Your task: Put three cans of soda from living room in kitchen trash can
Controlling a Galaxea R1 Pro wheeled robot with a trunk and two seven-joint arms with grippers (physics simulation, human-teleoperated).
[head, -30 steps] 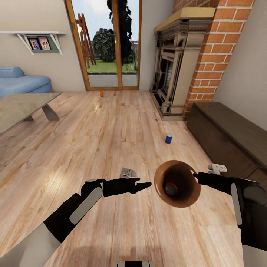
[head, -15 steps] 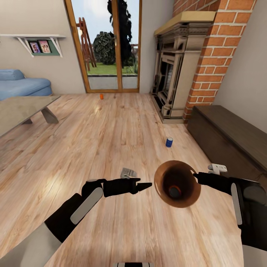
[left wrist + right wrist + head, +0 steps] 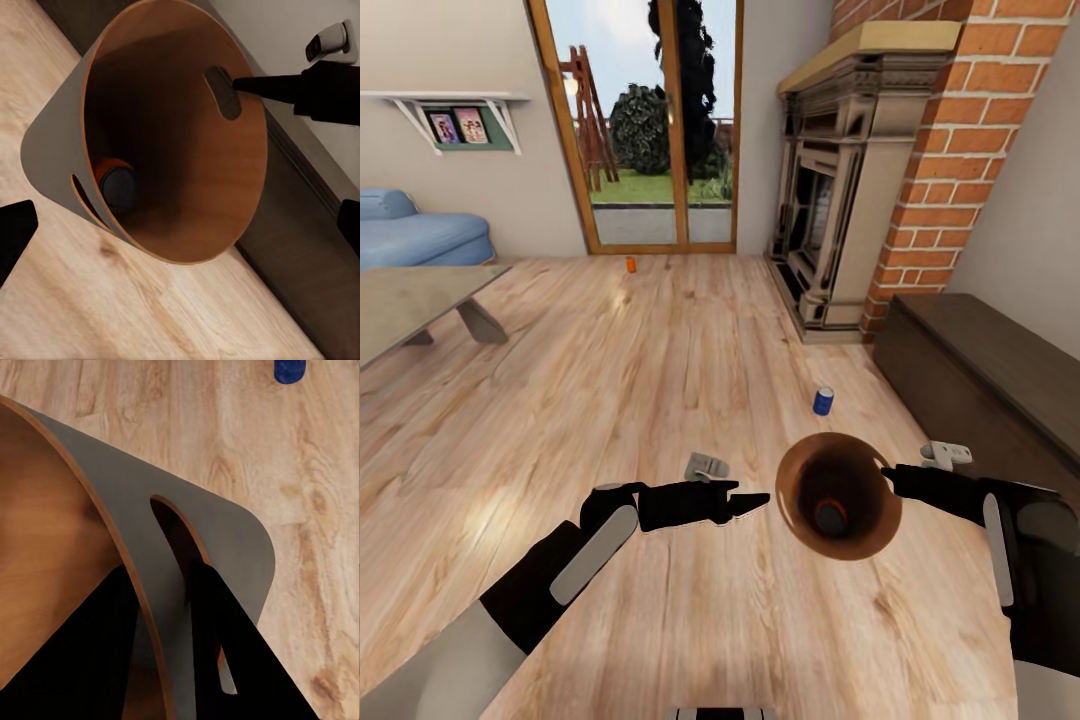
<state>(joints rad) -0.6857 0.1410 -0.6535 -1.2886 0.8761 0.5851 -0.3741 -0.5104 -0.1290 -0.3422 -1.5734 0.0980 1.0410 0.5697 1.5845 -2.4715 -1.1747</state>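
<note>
Where the light plank floor (image 3: pixel 660 380) runs toward the far glass door (image 3: pixel 650 120), a dark low cabinet (image 3: pixel 990 370) lines the right wall beside the brick fireplace (image 3: pixel 840 190), and a table (image 3: pixel 410 300) and blue sofa (image 3: pixel 410 230) sit far left. Held near and right of centre, the copper tash can (image 3: pixel 790 480) has one orange can (image 3: pixel 112 180) inside; the right gripper (image 3: pixel 161 607) is clamped on its rim. Just beyond stands the blue can (image 3: pixel 823 400), with another orange can (image 3: pixel 630 264) far off by the door. Whether the left gripper (image 3: pixel 750 498) is together or apart, I cannot tell.
</note>
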